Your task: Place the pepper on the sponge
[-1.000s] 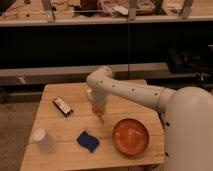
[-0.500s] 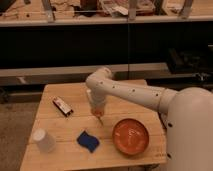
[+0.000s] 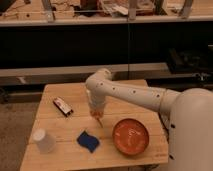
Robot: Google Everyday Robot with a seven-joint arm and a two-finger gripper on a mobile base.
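"Pepper (image 3: pixel 98 119): where is it?" asks one.

"Just left of the frame's middle, at the tip of the gripper (image 3: pixel 95 112). The orange body sits between the fingers and the thin pale end points down and a little to the right. It looks to be hanging above the table (image 3: pixel 125 100), not lying on it."

"So the fingers are pressed together on it?"

"Yes, pinching the pepper at its thick end. The arm (image 3: pixel 131 94) reaches in from the right and bends down over the middle of the table."

"And the sponge (image 3: pixel 88 141)?"

"Flat on the wood, lower and slightly left of the gripper. Nothing lies on it. The pepper is near it but apart, not over it as far as I can tell from this angle."

"How far along would you say?"

"The pepper is in the grip and off the table, so the picking-up part looks done. What is left, in my judgement, is a short carry toward the lower left, a descent onto the sponge and a release."

"Anything in the way?"

"The plate (image 3: pixel 130 136) sits to the lower right, the cup (image 3: pixel 44 141) at lower left, the packet (image 3: pixel 63 106) at upper left. None lies between gripper and sponge."
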